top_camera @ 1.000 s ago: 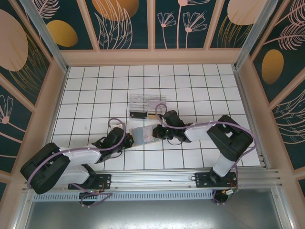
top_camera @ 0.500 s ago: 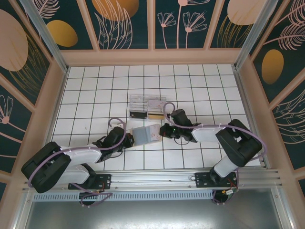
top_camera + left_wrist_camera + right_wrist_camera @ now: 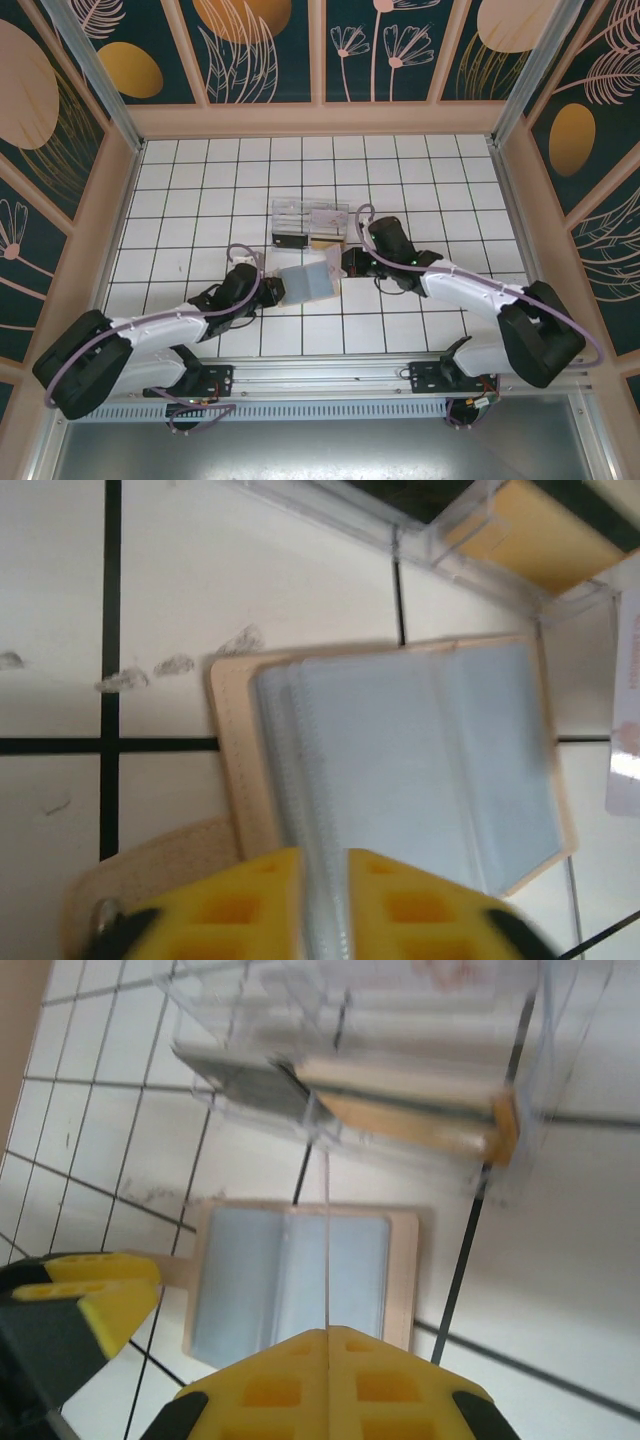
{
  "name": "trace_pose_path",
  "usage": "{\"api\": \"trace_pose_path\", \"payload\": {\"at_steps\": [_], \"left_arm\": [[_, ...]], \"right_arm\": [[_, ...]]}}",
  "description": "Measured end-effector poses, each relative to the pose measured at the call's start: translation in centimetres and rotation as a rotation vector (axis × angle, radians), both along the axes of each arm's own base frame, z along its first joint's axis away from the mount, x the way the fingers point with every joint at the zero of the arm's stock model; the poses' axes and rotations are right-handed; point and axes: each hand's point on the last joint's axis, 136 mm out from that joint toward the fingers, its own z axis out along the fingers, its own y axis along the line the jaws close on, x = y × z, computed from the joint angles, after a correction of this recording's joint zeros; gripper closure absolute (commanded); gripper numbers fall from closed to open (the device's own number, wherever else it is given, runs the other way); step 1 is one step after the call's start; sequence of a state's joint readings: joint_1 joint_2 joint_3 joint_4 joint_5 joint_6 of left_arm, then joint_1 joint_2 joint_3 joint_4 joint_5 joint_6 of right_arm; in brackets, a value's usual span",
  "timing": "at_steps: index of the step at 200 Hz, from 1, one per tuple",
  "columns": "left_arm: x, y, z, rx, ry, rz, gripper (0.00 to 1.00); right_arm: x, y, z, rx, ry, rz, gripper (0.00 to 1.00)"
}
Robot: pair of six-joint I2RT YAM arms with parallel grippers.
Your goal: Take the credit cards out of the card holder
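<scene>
1. Since the earlier frame, the right pincer, clenched on a credit card, is drawn off the card holder.
2. The card holder is seen open on the counter; the left pincer is not clenched.
3. Cards left inside cannot be made out.

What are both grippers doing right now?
Left gripper: fingers open just above the card holder's edge.
Right gripper: closed on a credit card.

Card holder tan w/ blue-grey lining, floor white, black grid.
</scene>
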State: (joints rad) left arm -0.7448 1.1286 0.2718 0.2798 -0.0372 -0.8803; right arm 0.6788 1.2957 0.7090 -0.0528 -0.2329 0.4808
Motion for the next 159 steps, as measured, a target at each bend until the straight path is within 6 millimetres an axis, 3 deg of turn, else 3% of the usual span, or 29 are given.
{"api": "trace_pose_path", "payload": {"at_steps": [9, 18, 52, 78, 110, 159], "left_arm": [[0.2, 0.0, 0.8, -0.013, -0.027, 0.006, 0.11], [0.5, 0.1, 1.8, -0.026, -0.059, 0.014, 0.02], [1.0, 0.9, 4.7, -0.071, -0.167, 0.055, 0.02], [1.0, 1.9, 5.6, -0.073, -0.226, 0.081, 0.01], [0.7, 3.3, 6.2, -0.057, -0.287, 0.110, 0.01], [-0.2, 5.7, 8.3, -0.121, -0.409, 0.178, 0.01]], "right_arm": [[0.5, 0.0, 1.3, -0.027, -0.047, 0.002, 1.00], [0.9, 0.2, 2.3, -0.058, -0.095, 0.012, 1.00], [0.7, 2.3, 6.0, -0.202, -0.318, 0.131, 1.00], [0.1, 4.2, 7.8, -0.334, -0.490, 0.259, 1.00], [1.0, 5.2, 7.7, -0.535, -0.647, 0.388, 1.00], [3.1, 5.6, 4.9, -0.890, -0.786, 0.615, 1.00]]}}
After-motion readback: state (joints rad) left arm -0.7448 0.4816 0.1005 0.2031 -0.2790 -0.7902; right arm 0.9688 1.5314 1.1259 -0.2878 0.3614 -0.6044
